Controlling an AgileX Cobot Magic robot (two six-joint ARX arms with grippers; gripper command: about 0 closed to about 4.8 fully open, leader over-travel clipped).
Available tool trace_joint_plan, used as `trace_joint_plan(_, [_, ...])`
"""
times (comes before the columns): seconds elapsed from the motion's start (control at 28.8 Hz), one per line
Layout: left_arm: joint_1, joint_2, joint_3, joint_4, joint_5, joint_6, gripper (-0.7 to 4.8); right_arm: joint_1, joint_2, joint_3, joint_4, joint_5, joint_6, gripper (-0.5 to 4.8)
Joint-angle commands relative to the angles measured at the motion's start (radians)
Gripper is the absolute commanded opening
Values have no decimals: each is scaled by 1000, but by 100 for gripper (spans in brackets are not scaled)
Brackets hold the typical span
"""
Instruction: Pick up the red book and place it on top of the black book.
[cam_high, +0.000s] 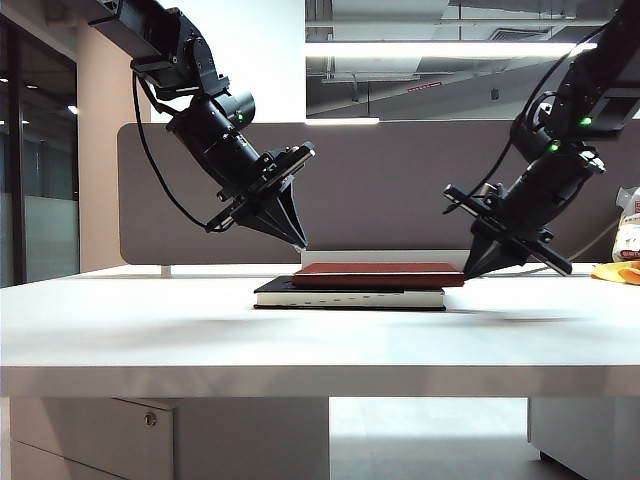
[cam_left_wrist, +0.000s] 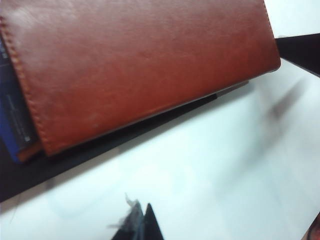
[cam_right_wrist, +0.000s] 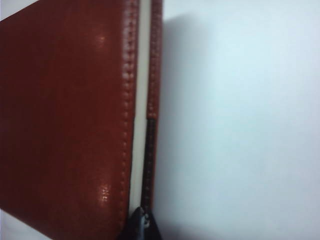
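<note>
Flat, red book (cam_high: 378, 274) tops black book (cam_high: 350, 296) — both grippers' (cam_high: 298, 240) (cam_high: 472, 270) jaws closed.

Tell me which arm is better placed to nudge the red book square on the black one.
Right, probably: the right gripper is shut, its tip at the red book edge. The left gripper hangs above, apart from the black book.

The exterior view looks level across the table (cam_high: 150, 330) at both grippers. Each wrist view looks down past its own fingertips, close on the red book (cam_left_wrist: 140, 65), which all three views share.
</note>
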Motion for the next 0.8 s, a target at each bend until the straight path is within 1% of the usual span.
trace_joint_plan(0.03, [0,-14,5,-2,8,5,-6,9,-5,6,40,-14,5,-2])
trace_joint_plan(0.49, [0,-35,5,-6,8,19,-6,18,30,8,71,12,50,-2])
trace_joint_plan(0.73, [0,-47,5,0,8,20,-6,18,57,9,148,16,87,-2])
trace_joint_plan(0.8, [0,-50,5,2,8,19,-6,18,57,10,165,31,97,-2])
